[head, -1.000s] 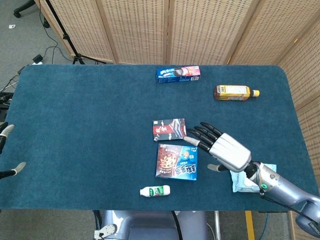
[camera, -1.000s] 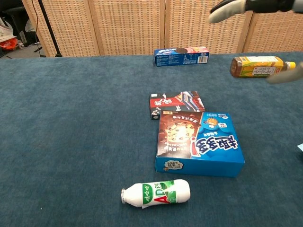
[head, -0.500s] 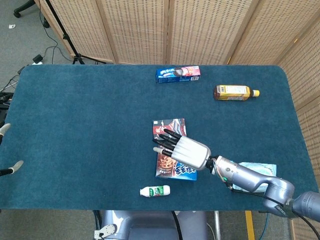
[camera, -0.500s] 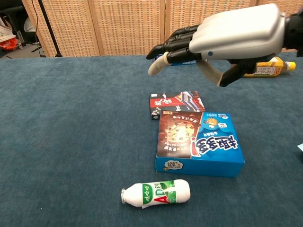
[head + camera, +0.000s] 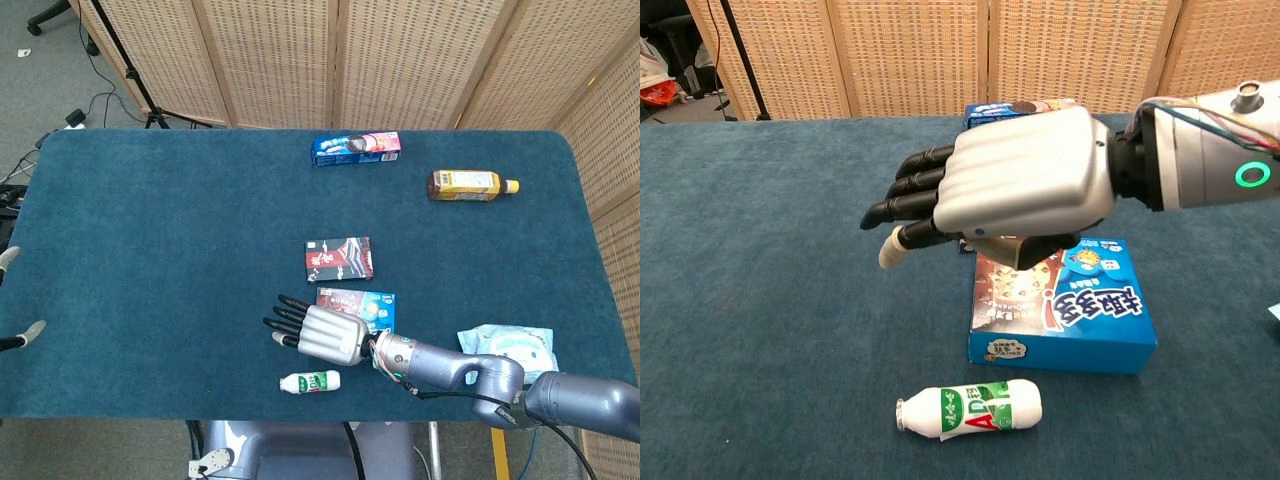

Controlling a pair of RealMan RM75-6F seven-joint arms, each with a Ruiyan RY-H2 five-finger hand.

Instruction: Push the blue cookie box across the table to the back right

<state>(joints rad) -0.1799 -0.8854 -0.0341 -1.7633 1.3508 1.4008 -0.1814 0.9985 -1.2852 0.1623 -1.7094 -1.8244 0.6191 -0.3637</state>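
The blue cookie box (image 5: 373, 305) lies flat near the table's front, its brown cookie picture on the left (image 5: 1090, 310). My right hand (image 5: 318, 332) reaches in from the right and covers the box's left part in the head view. Its fingers (image 5: 910, 195) point left past the box's edge, spread and holding nothing. In the chest view the right hand (image 5: 1015, 180) sits above the box's back left corner; contact cannot be told. Only two fingertips of my left hand (image 5: 14, 295) show at the left edge, apart and empty.
A dark red snack box (image 5: 338, 259) lies just behind the blue box. A small white bottle (image 5: 310, 381) lies in front of the hand. A long blue biscuit box (image 5: 356, 147) and an amber bottle (image 5: 470, 184) lie at the back. A tissue pack (image 5: 505, 350) sits front right.
My right hand has swept left and toward the front, from right of the blue box, over it, to its left side. The box has not visibly moved.
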